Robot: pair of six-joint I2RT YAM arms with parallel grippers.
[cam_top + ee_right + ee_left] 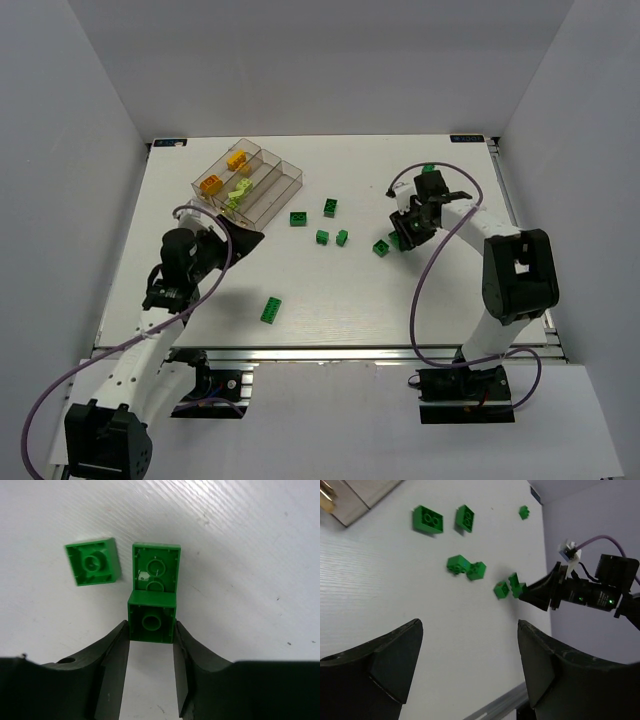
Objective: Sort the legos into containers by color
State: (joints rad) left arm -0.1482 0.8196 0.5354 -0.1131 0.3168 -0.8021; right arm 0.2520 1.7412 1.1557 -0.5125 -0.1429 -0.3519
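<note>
Right gripper (151,629) is clenched on a dark green brick (151,614), fingers pressing its two opposite sides, hollow underside facing the wrist cam. The held brick is well to the right of the tray (290,185). Can't tell whether it's off the table (350,300) or resting on it.

A second dark green brick (156,572) touches the held one's far edge, underside also showing. A third brick (92,567) lies just beside the second, on its tray side, apart and slightly rotated.

Left gripper (470,630) is released, jaws spread wide with nothing between them. It hovers just off the tray's near-right corner, pointing away from the tray toward the loose bricks.

In the tray:
- Two orange bricks (211,184) sit in the outermost left compartment.
- Lime bricks (237,192) sit in the compartment next to that.

Loose dark green bricks, all outside the tray:
- A wide brick (298,219) lies just right of the tray's near-right corner.
- Another brick (330,207) lies a little further right.
- Two small bricks (322,237) lie side by side, apart, near-right of the tray.
- A lone long brick (271,310) lies well toward the near side of the tray.
- A small far brick (428,168) lies far right of the tray, beyond the right arm's wrist.
</note>
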